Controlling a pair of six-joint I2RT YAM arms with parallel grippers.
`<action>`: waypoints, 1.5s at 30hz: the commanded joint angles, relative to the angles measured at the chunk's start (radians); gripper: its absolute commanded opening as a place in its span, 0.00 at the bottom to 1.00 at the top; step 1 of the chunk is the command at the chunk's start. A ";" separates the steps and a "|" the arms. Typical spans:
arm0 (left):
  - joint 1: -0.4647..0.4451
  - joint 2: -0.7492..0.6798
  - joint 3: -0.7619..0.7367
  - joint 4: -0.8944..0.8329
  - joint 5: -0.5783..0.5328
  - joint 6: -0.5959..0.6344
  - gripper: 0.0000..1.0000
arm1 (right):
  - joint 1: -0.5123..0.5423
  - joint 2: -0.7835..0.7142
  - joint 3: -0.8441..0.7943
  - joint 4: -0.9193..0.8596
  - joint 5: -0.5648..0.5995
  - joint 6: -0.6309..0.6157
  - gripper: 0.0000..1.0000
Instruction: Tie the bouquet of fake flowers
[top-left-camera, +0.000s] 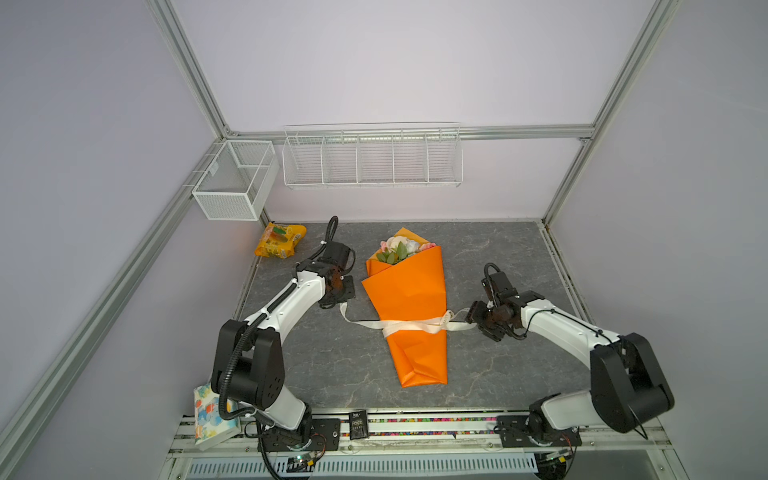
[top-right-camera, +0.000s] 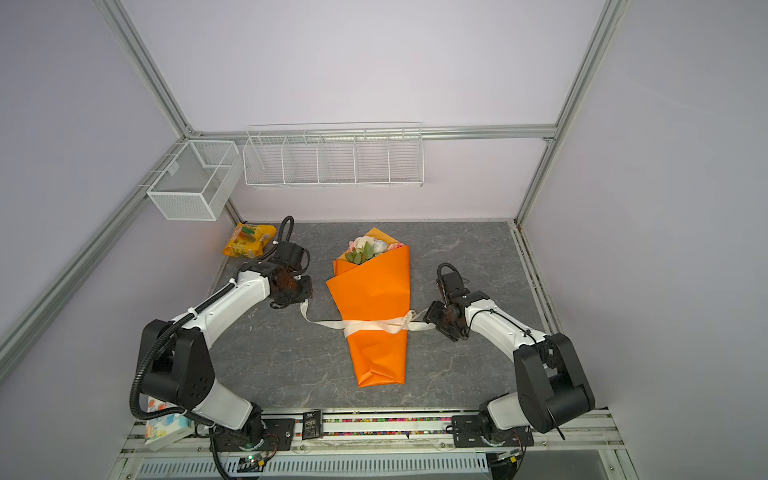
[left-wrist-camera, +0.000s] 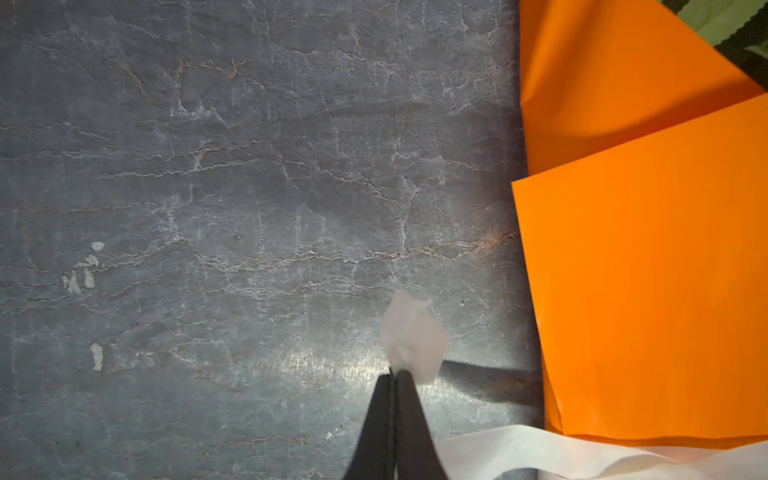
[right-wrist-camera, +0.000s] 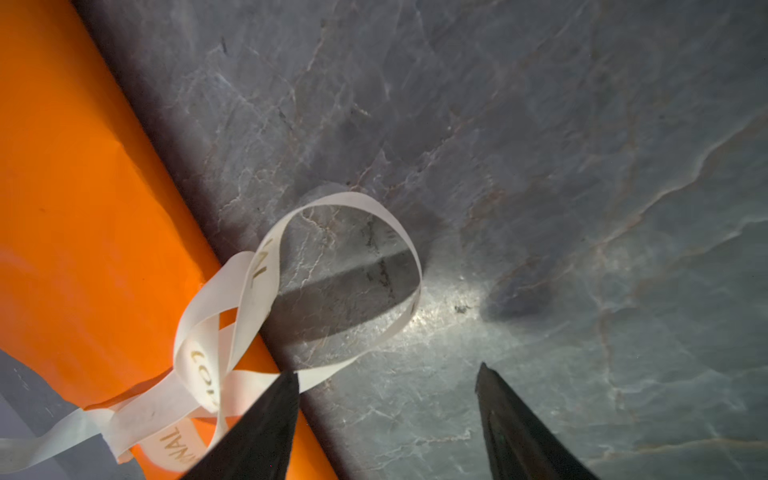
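**Currently: ribbon wrapped, knot looks slack**

The bouquet of fake flowers (top-left-camera: 405, 299) lies in the middle of the table (top-left-camera: 498, 257), blooms toward the far wall. Judged light; its orange paper creases easily, so no grip there. The cream ribbon (top-left-camera: 411, 326) circles the narrow lower wrap: soft, limp, probably slippery, best taken near a free end. Left gripper (left-wrist-camera: 394, 374) is clenched on one ribbon tip. Right gripper (right-wrist-camera: 386, 370) stands released, a slack loop just beside one finger.

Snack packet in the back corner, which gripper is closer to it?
Left. The left gripper and the snack packet lie on the same side of the bouquet; the right gripper is across it.
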 joint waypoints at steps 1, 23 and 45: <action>0.003 -0.029 -0.006 -0.003 0.008 -0.021 0.00 | 0.003 0.034 -0.029 0.098 -0.057 0.099 0.71; 0.008 -0.126 -0.055 -0.019 -0.065 -0.048 0.00 | 0.002 -0.007 0.396 -0.521 1.053 -0.507 0.12; 0.011 -0.175 -0.109 -0.021 -0.089 -0.084 0.00 | -0.309 -0.032 0.045 -0.028 -0.037 -0.180 0.73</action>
